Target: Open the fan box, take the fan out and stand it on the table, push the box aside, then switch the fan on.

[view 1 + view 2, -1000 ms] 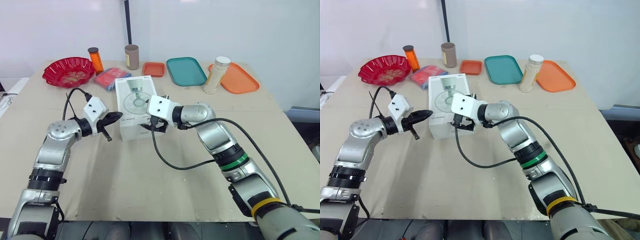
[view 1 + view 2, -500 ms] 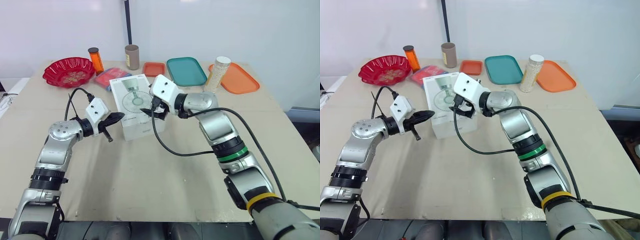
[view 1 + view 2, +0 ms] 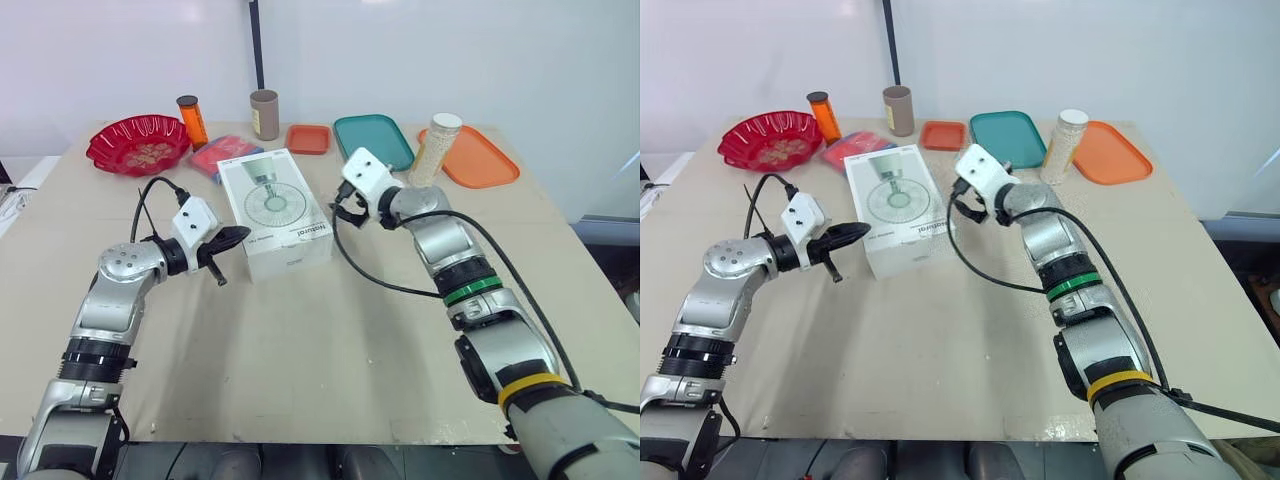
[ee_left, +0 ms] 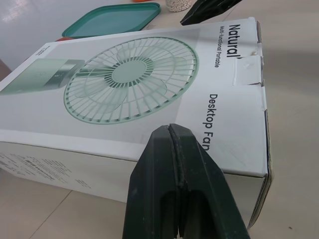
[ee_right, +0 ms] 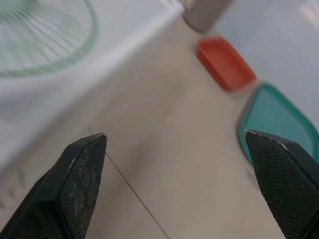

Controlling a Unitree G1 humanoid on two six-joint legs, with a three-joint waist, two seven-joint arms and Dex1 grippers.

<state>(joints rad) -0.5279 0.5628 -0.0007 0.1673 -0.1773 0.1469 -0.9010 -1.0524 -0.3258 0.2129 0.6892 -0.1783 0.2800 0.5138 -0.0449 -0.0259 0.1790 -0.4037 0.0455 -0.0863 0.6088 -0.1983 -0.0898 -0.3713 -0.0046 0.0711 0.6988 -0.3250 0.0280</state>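
The table (image 3: 300,380) is a broad rectangular slab with a matt beige top. The fan box (image 3: 275,210) is a rectangular carton of glossy white card. It lies flat and closed near the table's middle, printed face up, with a pale green line drawing of a round fan grille and the words "Desktop Fan". In the left wrist view, strips of clear tape (image 4: 247,69) cross the edge of its end flap.

Along the far edge lie:
- an orange tray (image 3: 478,160) and a teal tray (image 3: 372,142), both smooth plastic with rounded corners and low rims;
- a red bowl (image 3: 137,143), glossy and scalloped;
- a red packet (image 3: 220,157), crinkled, just behind the box;
- a small orange tray (image 3: 307,138).

A clear jar (image 3: 433,150) of pale grains stands upright between the two large trays. A brown cylindrical cup (image 3: 264,114) and an orange bottle (image 3: 191,120) with a dark cap also stand upright.

The left gripper (image 3: 238,234) has its tapered black fingers (image 4: 159,164) pressed together on nothing. Its tip is just beside the box's left side, and contact cannot be told. The right gripper (image 3: 343,208) hangs released just beside the box's right side. Its textured pads (image 5: 84,164) are spread wide and hold nothing.
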